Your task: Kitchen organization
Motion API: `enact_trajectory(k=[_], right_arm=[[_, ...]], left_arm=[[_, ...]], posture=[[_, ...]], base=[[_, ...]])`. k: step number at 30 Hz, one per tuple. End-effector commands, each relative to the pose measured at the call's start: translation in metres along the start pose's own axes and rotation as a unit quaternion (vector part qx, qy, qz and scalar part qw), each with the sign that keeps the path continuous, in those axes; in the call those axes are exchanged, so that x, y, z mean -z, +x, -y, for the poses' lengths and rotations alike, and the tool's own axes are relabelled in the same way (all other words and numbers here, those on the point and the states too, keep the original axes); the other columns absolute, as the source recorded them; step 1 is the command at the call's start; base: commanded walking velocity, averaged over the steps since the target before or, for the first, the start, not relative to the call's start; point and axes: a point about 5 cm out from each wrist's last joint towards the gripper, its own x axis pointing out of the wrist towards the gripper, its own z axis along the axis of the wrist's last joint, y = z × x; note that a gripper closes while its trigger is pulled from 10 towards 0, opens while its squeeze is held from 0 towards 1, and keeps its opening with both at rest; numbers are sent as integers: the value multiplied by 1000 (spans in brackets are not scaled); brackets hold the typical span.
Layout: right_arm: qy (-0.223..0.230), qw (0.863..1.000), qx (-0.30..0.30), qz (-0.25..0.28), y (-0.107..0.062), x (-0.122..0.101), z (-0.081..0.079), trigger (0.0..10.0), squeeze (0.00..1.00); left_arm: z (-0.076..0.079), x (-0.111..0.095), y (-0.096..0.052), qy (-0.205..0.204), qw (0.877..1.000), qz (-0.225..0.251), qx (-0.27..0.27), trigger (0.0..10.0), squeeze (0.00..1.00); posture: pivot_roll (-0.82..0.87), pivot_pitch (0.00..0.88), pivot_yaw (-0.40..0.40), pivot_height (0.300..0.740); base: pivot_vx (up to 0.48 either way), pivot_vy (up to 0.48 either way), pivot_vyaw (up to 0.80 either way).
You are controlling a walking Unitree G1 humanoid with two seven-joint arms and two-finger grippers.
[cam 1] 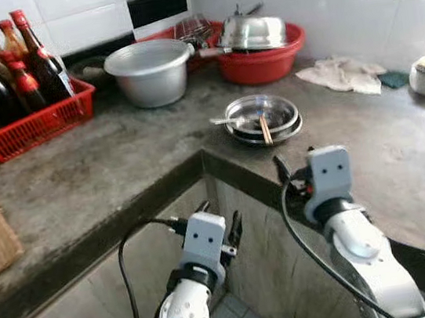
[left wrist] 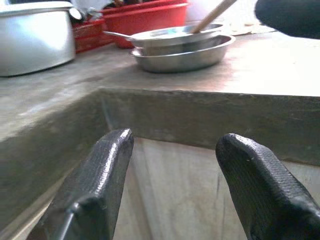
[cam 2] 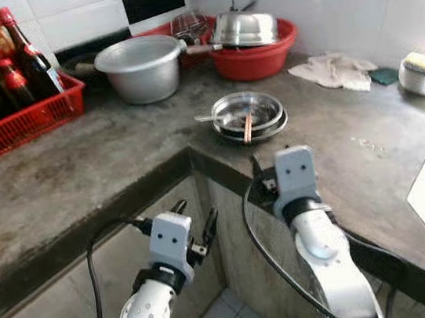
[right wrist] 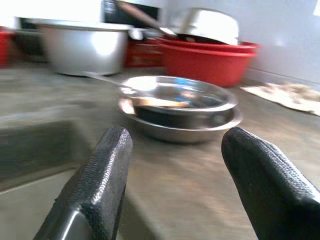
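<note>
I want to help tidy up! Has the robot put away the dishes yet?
Not yet. The stacked metal plates with chopsticks are on the counter, untouched. Both grippers, left and right, are open and hold nothing; the right points at the plates.

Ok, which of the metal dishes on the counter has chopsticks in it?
The stacked shallow bowls near the counter's corner, just ahead of the right claw. Chopsticks and a spoon rest inside. The big pot behind is deeper, holding neither.
</note>
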Motion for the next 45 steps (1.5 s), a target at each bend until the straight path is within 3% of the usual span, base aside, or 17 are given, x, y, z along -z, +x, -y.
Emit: enact_trajectory(k=[1, 15, 32, 45], right_arm=[[-2, 1000, -10, 1, 3, 0, -2, 10000, 0], [-20, 999, -35, 21, 39, -3, -16, 10000, 0], [-35, 999, 30, 25, 60, -3, -5, 10000, 0], [-40, 998, 46, 26, 72, -5, -4, 10000, 0]], left_arm=[[-1, -1, -1, -1, 1000, 2, -1, 10000, 0], [-1, -2, -2, -2, 1000, 7, -3, 10000, 0], [0, -4, -2, -5, 1000, 11, -5, 10000, 0], [0, -4, -2, -5, 1000, 10, -7, 10000, 0]], posture=[[179, 8, -38, 740], [189, 5, -48, 740], [194, 16, -55, 740], [196, 18, -60, 740]], base=[[0, 0, 0], [0, 0, 0], [0, 0, 0], [0, 0, 0]])
